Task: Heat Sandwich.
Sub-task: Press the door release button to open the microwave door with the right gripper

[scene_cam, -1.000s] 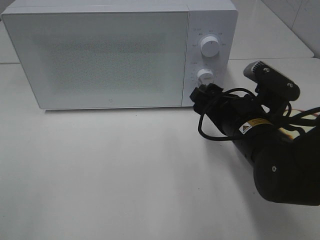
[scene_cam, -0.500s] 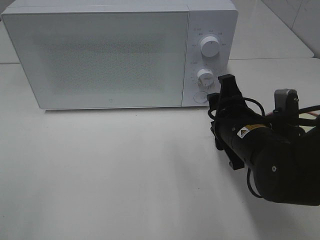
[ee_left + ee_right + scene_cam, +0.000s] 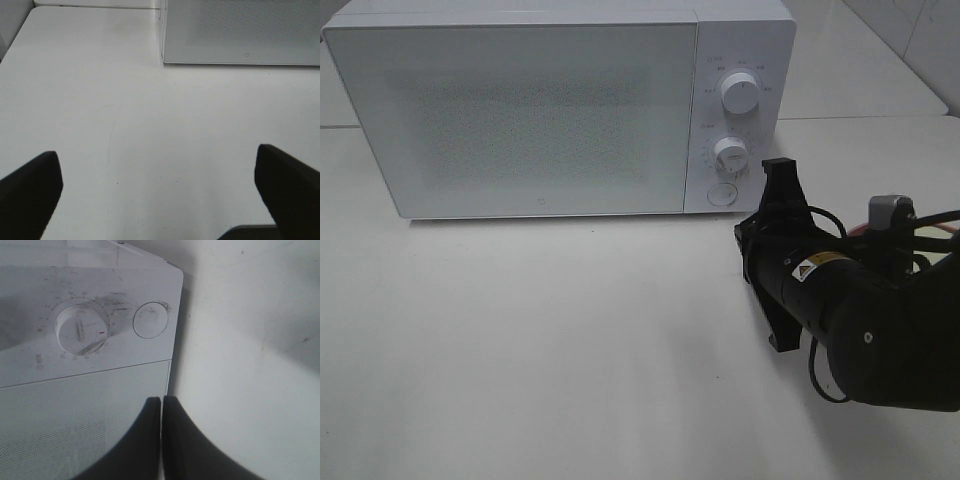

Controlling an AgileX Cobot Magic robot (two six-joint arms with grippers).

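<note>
Right wrist — hand (image 3: 161, 401) closed, facing microwave (image 3: 60, 405)

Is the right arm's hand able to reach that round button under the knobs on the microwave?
Probably yes. The right hand is shut and close to the round button on the microwave, with nothing between them.
</note>
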